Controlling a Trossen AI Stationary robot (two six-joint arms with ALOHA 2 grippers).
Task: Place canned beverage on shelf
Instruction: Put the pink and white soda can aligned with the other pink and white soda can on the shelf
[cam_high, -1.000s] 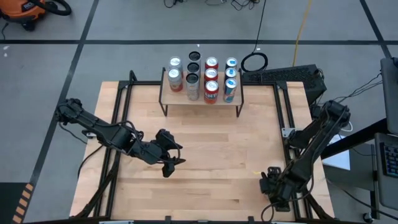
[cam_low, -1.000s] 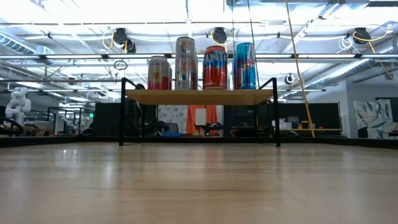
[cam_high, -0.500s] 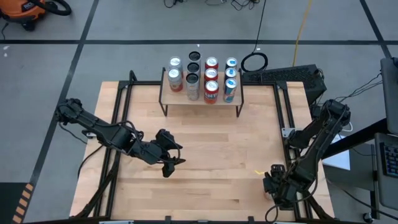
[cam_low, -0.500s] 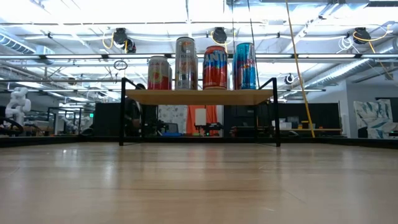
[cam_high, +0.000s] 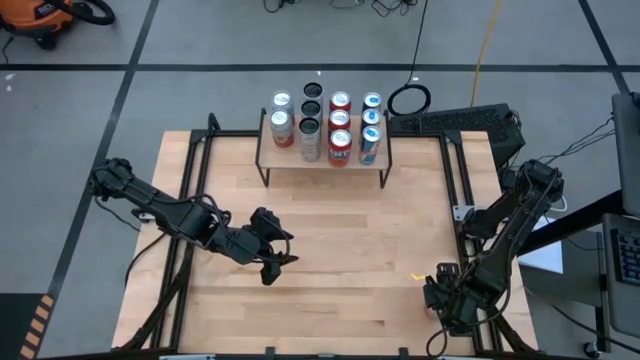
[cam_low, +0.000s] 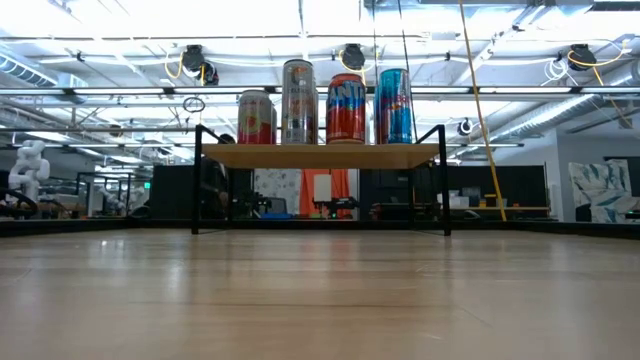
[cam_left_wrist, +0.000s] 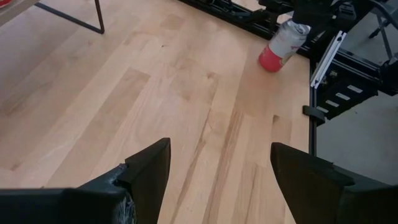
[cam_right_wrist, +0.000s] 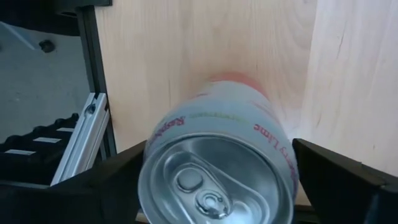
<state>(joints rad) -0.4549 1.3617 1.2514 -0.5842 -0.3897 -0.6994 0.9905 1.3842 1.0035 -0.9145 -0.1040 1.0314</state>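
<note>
Eleven cans stand on the shelf, which sits at the twelve o'clock edge of the wooden surface in the high view. They form four columns running front to back, two cans in the leftmost and three in each of the others; in the low view the near row shows a short red and silver can, a tall silver one, a red one and a blue one, all upright on the light top board above thin black legs.

One more can, white and silver with a red base, is at the five o'clock corner of the surface, just inside the black frame rail. The right gripper is over it there. In the right wrist view the can's silver lid fills the space between the two dark fingers, which stand spread to either side of it; whether they touch its wall I cannot tell. From the left wrist view the same can is seen leaning under the right arm, with its red base on the wood.

The left gripper hangs over the surface at about eight o'clock from the centre, well apart from both the shelf and the can. Its fingers are wide apart and hold nothing, with only bare wood between them.
</note>
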